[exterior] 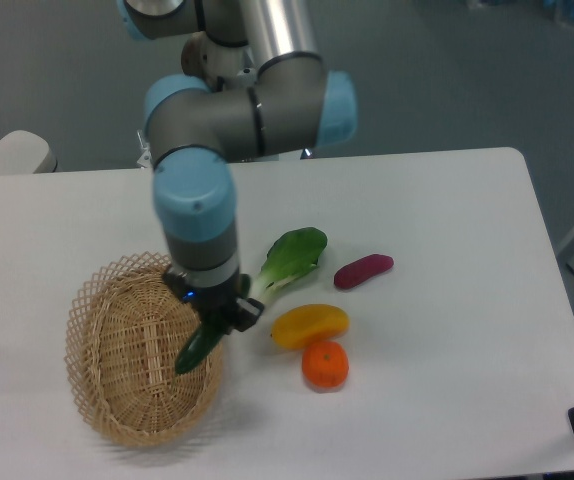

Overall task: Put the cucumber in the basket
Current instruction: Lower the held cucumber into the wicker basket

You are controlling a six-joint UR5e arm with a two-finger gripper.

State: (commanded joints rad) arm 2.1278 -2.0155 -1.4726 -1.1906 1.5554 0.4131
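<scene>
The carry was nearly over: the gripper (210, 328) was clamped on the one cucumber (197, 347), which hung tilted over the right rim of the single basket (117, 420); the next move probably called for a short shift further over the basket, then a release. Right of the basket lay one orange (325, 364), one yellow fruit (310, 325), one bok choy (289, 259) and, farthest, one purple vegetable (363, 270).

We count one basket (117, 385), one cucumber (198, 347), one bok choy (289, 258), one yellow fruit (310, 325), one orange (325, 365) and one purple vegetable (363, 270). That gives five produce items and one container on one table (447, 220).
</scene>
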